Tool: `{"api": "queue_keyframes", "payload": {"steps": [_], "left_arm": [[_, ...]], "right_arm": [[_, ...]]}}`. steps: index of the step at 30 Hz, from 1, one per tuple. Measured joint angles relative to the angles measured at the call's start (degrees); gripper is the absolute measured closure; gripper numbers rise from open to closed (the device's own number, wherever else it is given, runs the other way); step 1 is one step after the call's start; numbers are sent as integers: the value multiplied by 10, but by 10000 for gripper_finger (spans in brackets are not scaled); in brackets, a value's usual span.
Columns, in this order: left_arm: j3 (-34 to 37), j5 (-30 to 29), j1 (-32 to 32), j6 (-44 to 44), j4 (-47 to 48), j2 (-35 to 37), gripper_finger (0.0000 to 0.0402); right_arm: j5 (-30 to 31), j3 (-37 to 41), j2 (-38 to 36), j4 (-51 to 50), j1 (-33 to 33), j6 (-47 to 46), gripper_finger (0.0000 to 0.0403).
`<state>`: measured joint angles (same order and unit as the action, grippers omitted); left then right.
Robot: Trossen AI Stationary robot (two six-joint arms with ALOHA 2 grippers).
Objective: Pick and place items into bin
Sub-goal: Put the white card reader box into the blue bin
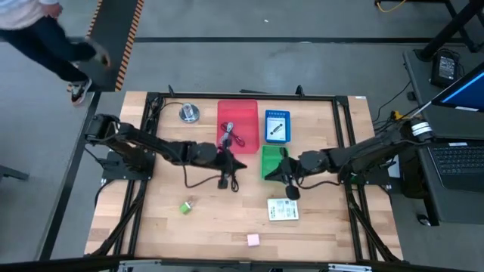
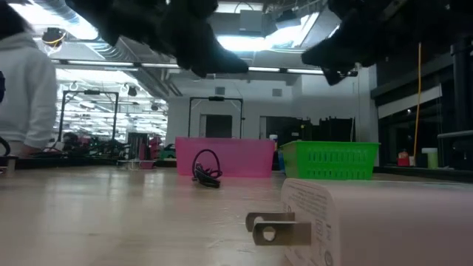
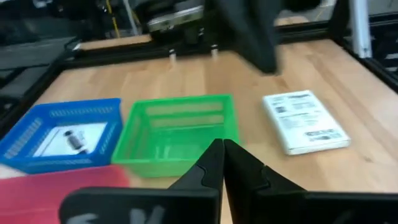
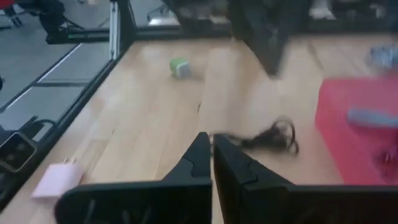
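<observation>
Dark left gripper (image 1: 227, 159) clenched empty beside red bin (image 1: 237, 125); right gripper (image 1: 281, 171) clenched over green bin (image 1: 271, 162)

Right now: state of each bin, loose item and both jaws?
red bin: holds a cable
blue bin: holds a packet
green bin: empty
black cable: on table
green block: on table
pink block: on table
white packet: on table
left gripper: jaws shut, empty
right gripper: jaws shut, empty

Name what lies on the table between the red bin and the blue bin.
Nothing: in the high view only a bare strip of table separates the red bin from the blue bin.
</observation>
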<state>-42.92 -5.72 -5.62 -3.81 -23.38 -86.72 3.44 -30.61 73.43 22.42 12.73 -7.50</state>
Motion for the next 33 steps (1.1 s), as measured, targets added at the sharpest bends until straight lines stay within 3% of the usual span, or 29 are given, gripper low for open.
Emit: {"api": "queue_keyframes", "payload": {"steps": [9, 15, 25, 33], "left_arm": [[-3, -107, -96, 41, -26, -11, 399], [-59, -130, -126, 49, -25, -91, 400], [-195, -123, -129, 15, -18, -233, 398], [-228, -126, -133, 15, -25, -275, 398]], "right_arm": [[26, 0, -66, -211, 24, -96, 402], [27, 0, -90, -327, 37, -184, 403], [24, 0, -95, -418, 97, -289, 403], [63, 0, -95, -422, 142, -355, 403]]}}
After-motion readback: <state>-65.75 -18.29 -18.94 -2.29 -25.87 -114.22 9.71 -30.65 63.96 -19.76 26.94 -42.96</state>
